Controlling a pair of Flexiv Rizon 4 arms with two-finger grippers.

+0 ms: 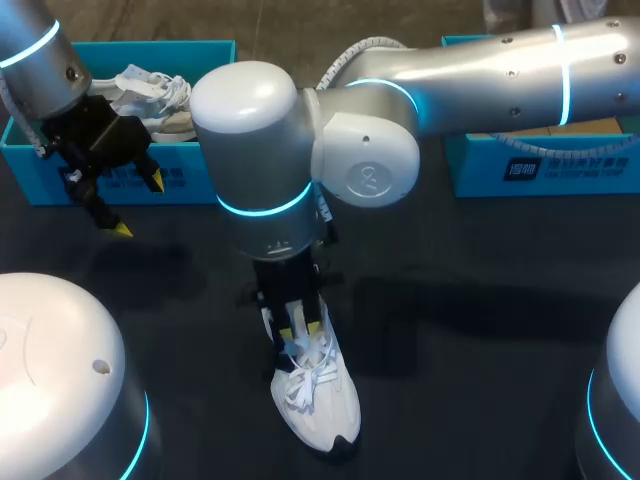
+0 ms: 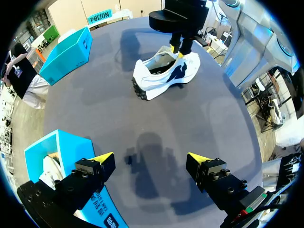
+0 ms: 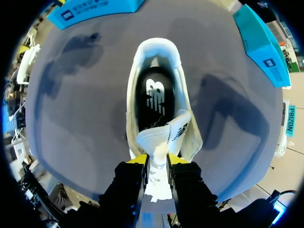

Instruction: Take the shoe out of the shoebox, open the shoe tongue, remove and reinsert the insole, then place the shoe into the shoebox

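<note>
Head view: the white shoe (image 1: 315,395) is seen out on the desk (image 1: 480,300), well apart from the blue shoebox (image 1: 60,170), with the right gripper (image 1: 302,322) down on it. Left wrist view: the left gripper (image 2: 151,159) is held wide open and empty beside the shoebox. Right wrist view: the tongue (image 3: 159,137) is pinched by the right gripper, insole (image 3: 153,95) exposed, so the unheld shoe could get dragged or tipped if it's pulled hard.

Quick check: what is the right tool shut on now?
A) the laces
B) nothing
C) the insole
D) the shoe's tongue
D: in the right wrist view, the right tool clamps the tongue from both sides, while the insole lies inside the shoe.
</note>
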